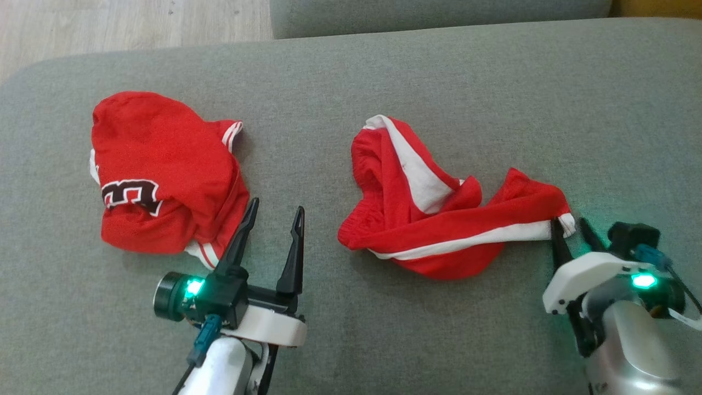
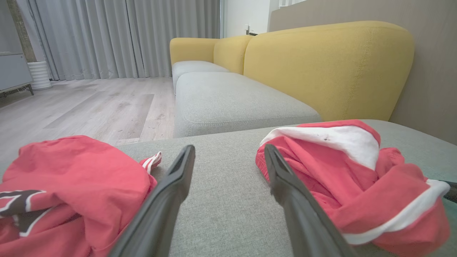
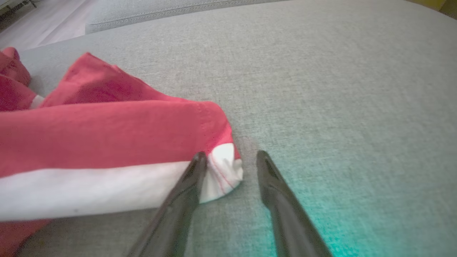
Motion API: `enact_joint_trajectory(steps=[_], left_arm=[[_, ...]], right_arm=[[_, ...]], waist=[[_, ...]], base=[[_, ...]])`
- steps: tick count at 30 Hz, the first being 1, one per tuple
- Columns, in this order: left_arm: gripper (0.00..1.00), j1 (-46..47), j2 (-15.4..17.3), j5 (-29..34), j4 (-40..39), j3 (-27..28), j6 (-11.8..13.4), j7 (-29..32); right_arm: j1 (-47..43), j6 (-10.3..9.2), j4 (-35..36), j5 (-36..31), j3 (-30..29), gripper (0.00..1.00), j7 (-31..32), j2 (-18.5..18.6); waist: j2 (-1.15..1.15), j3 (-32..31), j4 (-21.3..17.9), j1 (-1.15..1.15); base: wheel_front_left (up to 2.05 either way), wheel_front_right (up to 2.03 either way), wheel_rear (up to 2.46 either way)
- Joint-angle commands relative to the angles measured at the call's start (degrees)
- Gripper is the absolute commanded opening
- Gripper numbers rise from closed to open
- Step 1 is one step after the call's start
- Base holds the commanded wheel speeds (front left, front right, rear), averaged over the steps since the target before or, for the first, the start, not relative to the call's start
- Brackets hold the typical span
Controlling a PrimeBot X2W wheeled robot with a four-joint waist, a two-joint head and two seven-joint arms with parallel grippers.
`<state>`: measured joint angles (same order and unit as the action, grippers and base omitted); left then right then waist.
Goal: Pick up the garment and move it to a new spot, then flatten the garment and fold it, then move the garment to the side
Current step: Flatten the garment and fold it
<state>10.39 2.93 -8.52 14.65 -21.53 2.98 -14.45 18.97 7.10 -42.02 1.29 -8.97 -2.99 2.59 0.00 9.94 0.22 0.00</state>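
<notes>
**Right gripper poised at the hem of the red shorts**

Here's the head view: a broad grey cushion (image 1: 439, 71) runs across the frame with two red pieces lying on it, well apart. Right of centre sit the red shorts (image 1: 433, 230), crumpled, a white stripe along the lower edge and a white panel showing at the top of the heap. One leg stretches out toward the lower right of the frame, and that's where the action is.

The right gripper (image 3: 232, 155) is down at the very tip of that leg. In the right wrist view its jaws stand apart, not clamped: one finger lies over the white corner of the hem, the other rests on bare cushion just beside it, and the corner of the cloth sits in the gap between them.

Over at lower left, the left gripper (image 1: 276, 207) is wide open and holding nothing, fingers pointing up the frame. One fingertip is just beside the lower right edge of the red jersey (image 1: 164, 164), which lies bunched at centre left with a black numeral outlined in white.

The left wrist view looks between the two garments to a yellow sofa back (image 2: 328, 67) and a wooden floor (image 2: 89, 107).
</notes>
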Motion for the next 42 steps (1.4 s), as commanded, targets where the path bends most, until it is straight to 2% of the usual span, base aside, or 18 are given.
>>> enact_joint_trajectory(steps=[1,7,10,18,22,34,42], left_arm=[[1.00,2.3,0.0,0.4,-1.6,1.7,0.0,-0.5],[1.00,1.7,0.0,0.3,-1.0,1.9,0.0,-0.5],[1.00,1.3,0.0,0.0,-0.2,1.5,-0.8,-0.5],[1.00,2.6,0.4,-1.1,4.4,-4.8,-8.0,1.6],[1.00,4.6,0.4,-4.3,7.1,-8.6,-9.9,4.6],[1.00,15.1,2.2,-11.2,16.1,-21.5,-10.5,5.7],[1.00,18.4,2.3,-14.5,19.6,-25.0,-10.5,2.3]], right_arm=[[1.6,0.39,0.7,0.0,1.8,0.00,0.4,0.3],[1.4,0.39,0.8,-0.6,-0.1,0.00,-1.2,0.3],[1.0,0.39,2.1,-0.8,-1.9,0.00,-1.4,0.3],[0.3,0.39,5.0,-1.2,-5.9,0.00,0.6,0.3],[1.2,0.39,5.4,-0.2,-5.8,0.00,1.2,0.3],[4.0,0.39,6.0,0.4,-5.2,0.00,1.9,0.3],[4.5,0.39,6.0,0.2,-5.4,0.00,2.0,0.3]], waist=[[0.00,0.0,0.0,0.00],[0.00,-1.2,-0.4,0.00],[0.00,-1.9,-0.9,0.00],[0.00,-2.1,-2.2,0.00],[0.00,-1.2,-3.0,0.00],[0.00,2.5,-4.1,0.00],[0.00,3.1,-4.1,0.00]], base=[[0.00,0.00,0.00],[0.00,0.00,0.00],[0.00,0.00,0.00],[0.00,0.00,0.00],[0.00,0.00,0.00],[0.00,0.00,0.00],[0.00,0.00,0.00]])
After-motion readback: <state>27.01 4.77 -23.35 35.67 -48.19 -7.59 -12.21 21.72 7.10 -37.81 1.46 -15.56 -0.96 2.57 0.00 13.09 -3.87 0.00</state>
